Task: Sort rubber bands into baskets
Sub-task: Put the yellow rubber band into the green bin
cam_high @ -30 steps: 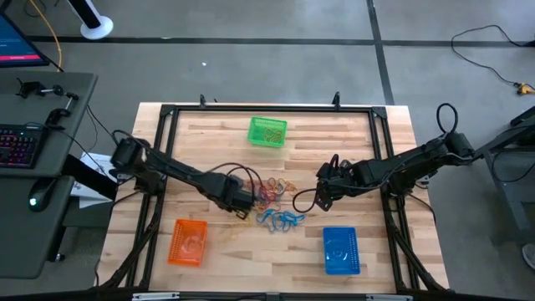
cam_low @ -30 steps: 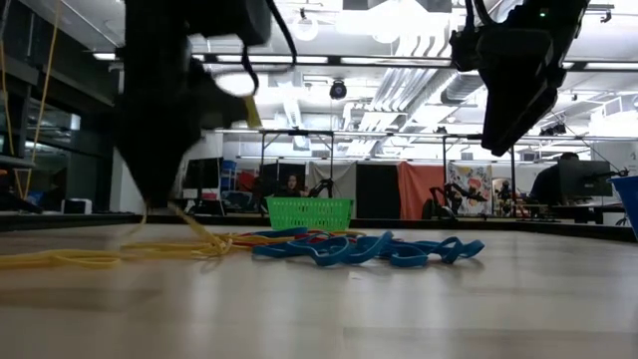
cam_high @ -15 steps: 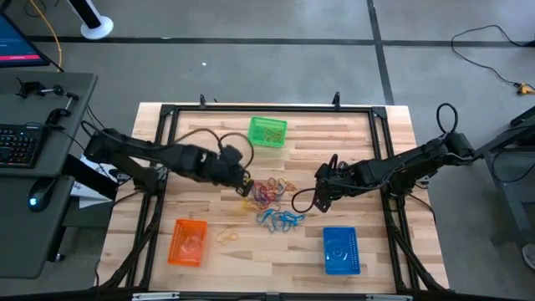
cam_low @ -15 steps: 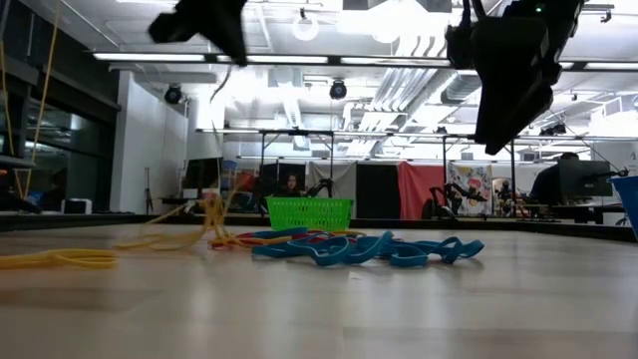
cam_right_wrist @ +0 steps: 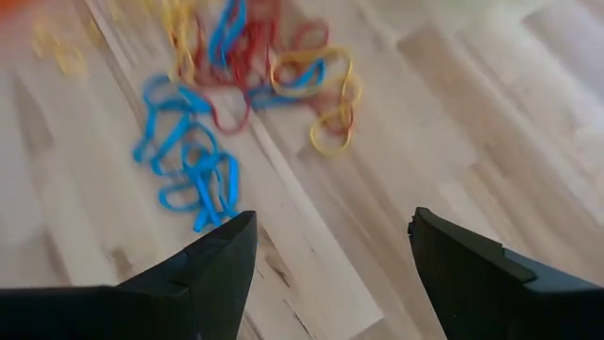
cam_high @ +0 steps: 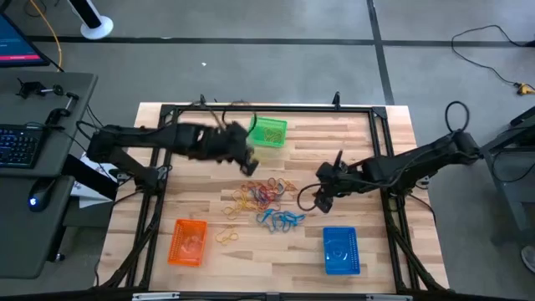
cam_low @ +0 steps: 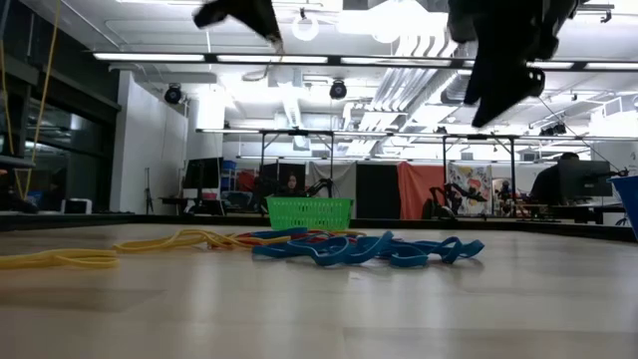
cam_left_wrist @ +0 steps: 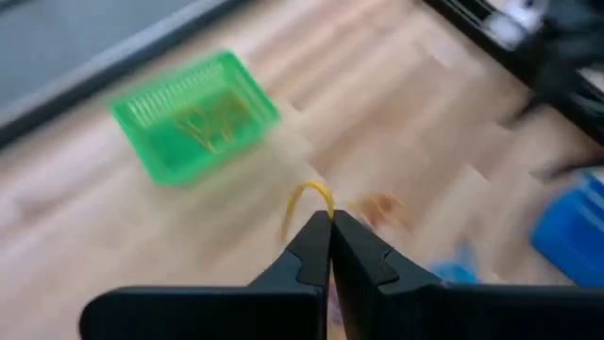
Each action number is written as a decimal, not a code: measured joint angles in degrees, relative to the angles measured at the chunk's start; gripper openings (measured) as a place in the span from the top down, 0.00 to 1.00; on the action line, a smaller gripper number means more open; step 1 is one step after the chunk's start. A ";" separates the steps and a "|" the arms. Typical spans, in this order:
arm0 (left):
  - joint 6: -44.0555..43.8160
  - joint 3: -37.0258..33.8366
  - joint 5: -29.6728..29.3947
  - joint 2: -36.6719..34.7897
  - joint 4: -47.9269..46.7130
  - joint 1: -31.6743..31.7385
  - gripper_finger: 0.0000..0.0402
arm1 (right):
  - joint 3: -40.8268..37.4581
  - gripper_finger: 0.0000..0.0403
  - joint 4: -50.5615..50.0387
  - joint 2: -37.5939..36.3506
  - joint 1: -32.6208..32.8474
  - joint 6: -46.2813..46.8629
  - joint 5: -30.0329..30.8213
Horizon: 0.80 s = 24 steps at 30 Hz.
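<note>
Yellow rubber band (cam_left_wrist: pixel 311 194) lifted, now near green basket (cam_high: pixel 268 131)

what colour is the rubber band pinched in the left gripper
Yellow; the thin yellow rubber band in the left gripper shows best in the left wrist view.

Bright, even light falls from ceiling strip lamps (cam_low: pixel 329 60), which glare white. The left wrist view is motion-blurred; shadows are faint.

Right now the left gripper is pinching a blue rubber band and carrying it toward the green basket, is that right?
Not quite: the band is yellow, not blue. The left wrist view shows the left gripper shut on a yellow rubber band, with the green basket ahead of it. The rest stands.
</note>
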 joint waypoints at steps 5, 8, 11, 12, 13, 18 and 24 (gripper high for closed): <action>10.20 -0.02 3.70 4.39 9.90 8.52 1.00 | 0.00 0.34 0.26 -6.73 0.00 0.03 5.63; 14.67 -0.02 8.29 8.30 16.53 14.13 1.00 | 0.00 0.34 0.29 -9.16 -0.91 -0.09 9.65; 18.85 -0.07 10.29 12.25 20.63 18.75 1.00 | 0.02 0.34 0.93 -10.21 -2.23 1.15 11.98; 20.18 -0.07 11.13 13.38 21.75 20.07 1.00 | 0.02 0.34 1.17 -10.29 -2.58 1.53 12.59; 21.53 -0.04 12.26 14.41 22.28 21.41 1.00 | 0.00 0.34 1.26 -10.29 -2.89 1.87 13.19; 29.30 -0.08 14.30 18.62 20.77 26.17 1.00 | 0.02 0.34 1.35 -10.20 -4.07 6.54 16.37; 37.34 -0.04 14.68 22.74 21.86 28.86 1.00 | 0.00 0.34 1.61 -10.18 -4.24 11.80 19.54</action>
